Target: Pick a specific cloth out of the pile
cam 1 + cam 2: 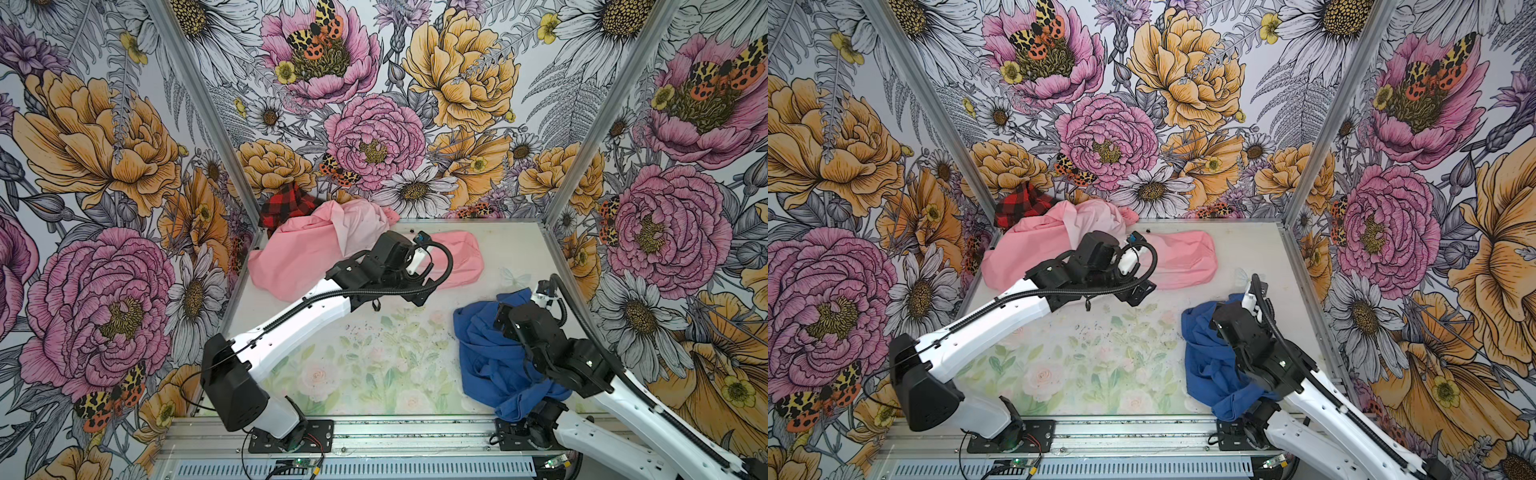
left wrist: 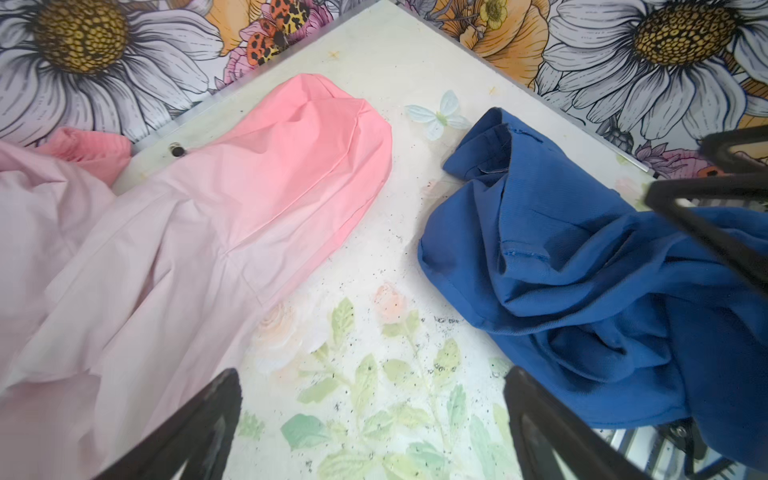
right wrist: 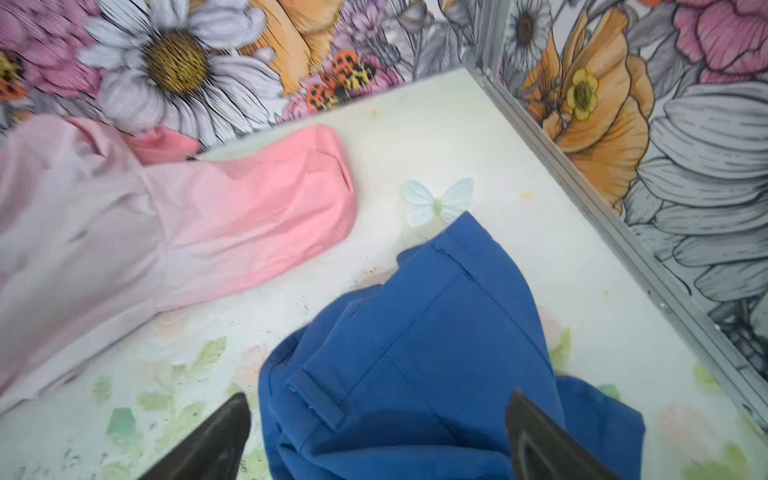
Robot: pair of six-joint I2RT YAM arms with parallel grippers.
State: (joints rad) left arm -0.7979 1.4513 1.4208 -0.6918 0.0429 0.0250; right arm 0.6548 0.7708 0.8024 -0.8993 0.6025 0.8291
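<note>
Blue cloth (image 1: 486, 353) lies bunched along the right edge of the desk (image 1: 365, 374), running front to back, clear of the pile (image 1: 299, 253) at the back-left corner. Nearer is the right hand (image 3: 380, 397), directly above the cloth, jaws wide, empty. Over mid-desk the left hand (image 2: 372, 376) is also wide, empty.

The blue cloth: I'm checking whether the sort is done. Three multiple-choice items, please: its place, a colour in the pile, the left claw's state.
1. The blue cloth lies: A) apart from the pile, near right on the table; B) on the pile; C) against the back wall.
2. In the pile, the patterned cloth is: A) green striped; B) yellow dotted; C) red-and-black plaid.
3. The left claw is: A) shut on pink cloth; B) open, empty; C) shut on blue cloth.
A: bare table separates them. C: plaid at the pile's back. B: fingers spread over bare table.
</note>
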